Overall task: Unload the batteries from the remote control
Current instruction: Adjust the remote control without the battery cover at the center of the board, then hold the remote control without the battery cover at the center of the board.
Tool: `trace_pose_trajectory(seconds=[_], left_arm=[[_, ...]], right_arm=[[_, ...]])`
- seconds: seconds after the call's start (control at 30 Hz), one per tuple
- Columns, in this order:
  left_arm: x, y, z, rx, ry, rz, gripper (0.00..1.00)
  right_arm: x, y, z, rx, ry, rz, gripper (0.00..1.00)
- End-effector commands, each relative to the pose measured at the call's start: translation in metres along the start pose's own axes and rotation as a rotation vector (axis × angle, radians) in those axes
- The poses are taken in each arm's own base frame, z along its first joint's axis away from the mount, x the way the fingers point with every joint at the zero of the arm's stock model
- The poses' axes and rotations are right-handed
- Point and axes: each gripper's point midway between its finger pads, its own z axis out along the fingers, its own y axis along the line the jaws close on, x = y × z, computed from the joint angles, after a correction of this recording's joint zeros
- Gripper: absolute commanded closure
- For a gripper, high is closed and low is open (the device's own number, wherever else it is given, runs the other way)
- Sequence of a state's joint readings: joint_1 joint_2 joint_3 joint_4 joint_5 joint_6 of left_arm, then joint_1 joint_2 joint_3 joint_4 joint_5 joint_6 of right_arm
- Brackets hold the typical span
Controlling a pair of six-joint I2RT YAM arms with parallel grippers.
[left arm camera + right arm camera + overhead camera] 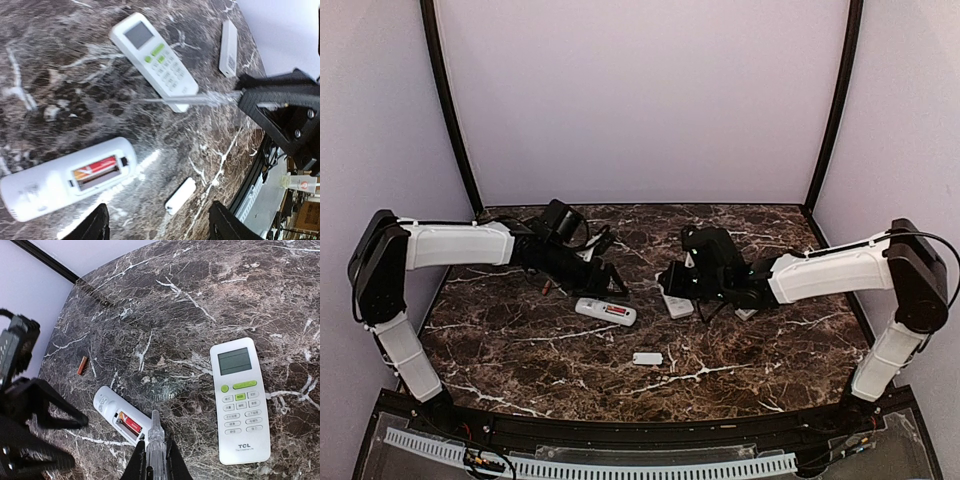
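Right tool (pixel 155 459): one, clamped tight on a clear stick (pixel 155 432), whose tip is close by the open remote (pixel 120 417).
Left tool (pixel 159 207): one, jaws wide, nothing between them, hovering by the same remote.
Remotes: three. The open remote lies back up, mid-worktop, long axis roughly left-right. A face-up remote (pixel 241 401) is just right of it. A third remote (pixel 228 47) lies further right.
Batteries: two seen. The seated battery (pixel 95 168) is red and lies along the remote's long axis in its bay. The loose battery (pixel 82 365) is red, on the worktop (pixel 520 360) left of the left tool.
White cover (pixel 647 358): one, towards the near edge, bare marble around it.
All lie well apart from the edges.
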State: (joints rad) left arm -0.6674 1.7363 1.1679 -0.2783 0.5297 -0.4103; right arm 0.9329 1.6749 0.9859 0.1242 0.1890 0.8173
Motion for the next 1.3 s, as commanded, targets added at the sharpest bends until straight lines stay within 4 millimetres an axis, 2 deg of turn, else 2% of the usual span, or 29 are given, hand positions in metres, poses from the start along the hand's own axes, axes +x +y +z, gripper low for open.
trace_pose_trajectory(seconds=[0.0,0.1,0.33,0.53,0.8,1.27], left_arm=[[0.001,0.049,-0.021,-0.130,0.033,-0.067,0.32],[0.005,0.077,-0.022,-0.195,0.070,-0.107,0.32],[0.010,0.104,-0.014,-0.279,0.113,-0.094,0.31],[0.012,0.112,-0.006,-0.289,0.136,-0.105,0.30],[0.013,0.119,-0.003,-0.308,0.138,-0.110,0.32],[0.015,0.123,0.004,-0.303,0.146,-0.121,0.42]], right_arm=[[0.004,-0.004,-0.010,0.039,0.032,0.010,1.00],[0.013,0.003,-0.014,0.029,0.058,0.024,1.00],[0.032,0.015,-0.010,-0.008,0.114,0.076,1.00],[0.036,0.028,-0.003,-0.046,0.126,0.081,1.00],[0.041,0.028,0.003,-0.042,0.132,0.088,1.00],[0.042,0.031,0.013,-0.041,0.137,0.077,1.00]])
